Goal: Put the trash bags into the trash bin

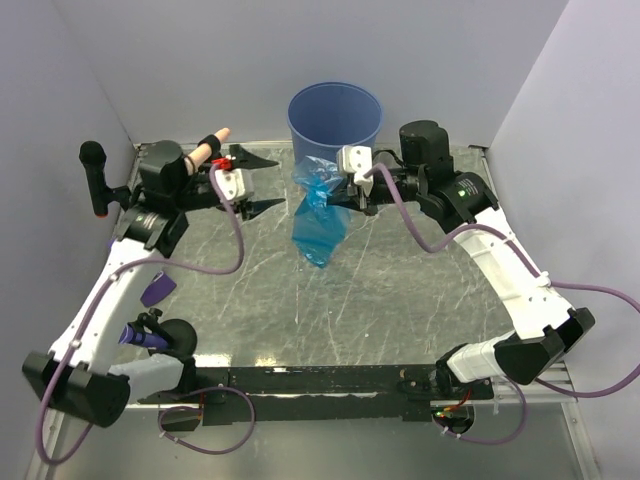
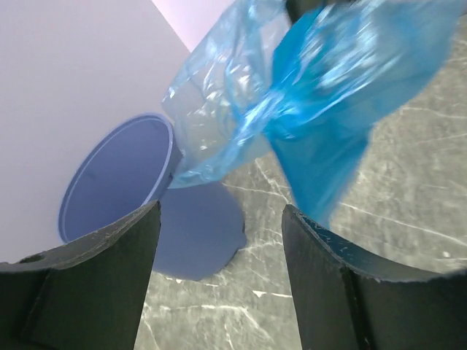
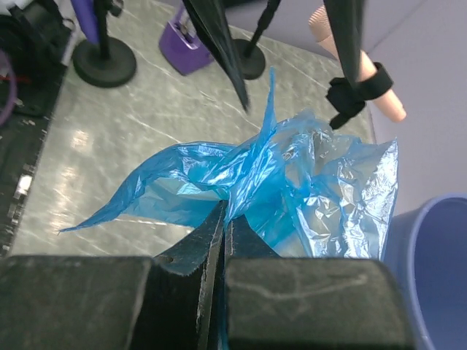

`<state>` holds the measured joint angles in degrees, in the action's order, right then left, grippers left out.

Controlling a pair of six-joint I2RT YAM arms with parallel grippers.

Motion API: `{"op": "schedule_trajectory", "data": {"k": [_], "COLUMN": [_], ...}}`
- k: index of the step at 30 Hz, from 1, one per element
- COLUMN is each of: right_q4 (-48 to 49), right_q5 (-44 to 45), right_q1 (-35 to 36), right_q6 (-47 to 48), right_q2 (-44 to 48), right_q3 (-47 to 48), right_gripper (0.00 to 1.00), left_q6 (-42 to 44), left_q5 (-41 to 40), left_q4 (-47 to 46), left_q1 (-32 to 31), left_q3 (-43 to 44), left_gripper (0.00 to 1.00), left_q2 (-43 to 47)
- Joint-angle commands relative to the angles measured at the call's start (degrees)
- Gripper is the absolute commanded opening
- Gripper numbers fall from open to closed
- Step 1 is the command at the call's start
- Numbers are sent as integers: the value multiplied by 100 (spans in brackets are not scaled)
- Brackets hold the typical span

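A thin bright-blue trash bag (image 1: 320,212) hangs in the air just in front of the round blue trash bin (image 1: 335,115) at the back of the table. My right gripper (image 1: 338,192) is shut on the bag's upper part; in the right wrist view the film (image 3: 292,182) is pinched between the closed jaws (image 3: 225,215). My left gripper (image 1: 262,183) is open and empty, to the left of the bag. In the left wrist view the bag (image 2: 314,95) hangs beyond the fingers (image 2: 321,284) and the bin (image 2: 117,182) lies at left.
A purple scoop (image 1: 157,290) and a black round stand (image 1: 172,337) sit near the table's left side. A black-handled tool (image 1: 96,178) and a peg with a strap (image 1: 208,150) stand at the back left. White walls close in on three sides.
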<state>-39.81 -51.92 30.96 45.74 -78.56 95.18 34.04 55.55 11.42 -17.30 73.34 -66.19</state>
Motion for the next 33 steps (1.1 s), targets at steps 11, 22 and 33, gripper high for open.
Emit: {"op": "schedule_trajectory", "data": {"k": [11,22,33], "right_q4": [378,562,597], "right_q5": [-521,-372,-283], "right_q1": [-64,-73,-125], "right_q6": [-531,-680,-724], "right_q2": [17,-36,-36], "right_q3": [27,-60,-96], "right_gripper": [0,0,0], "left_q6": [612,1140,708], "left_q5": [237,-271,-1530], "left_q4": [-429,-24,-1714], "left_q1": [-625,-994,-1030], "left_q3": [603,586,-329], "left_gripper": [54,53,53], "left_q2": [-719,-615,54]}}
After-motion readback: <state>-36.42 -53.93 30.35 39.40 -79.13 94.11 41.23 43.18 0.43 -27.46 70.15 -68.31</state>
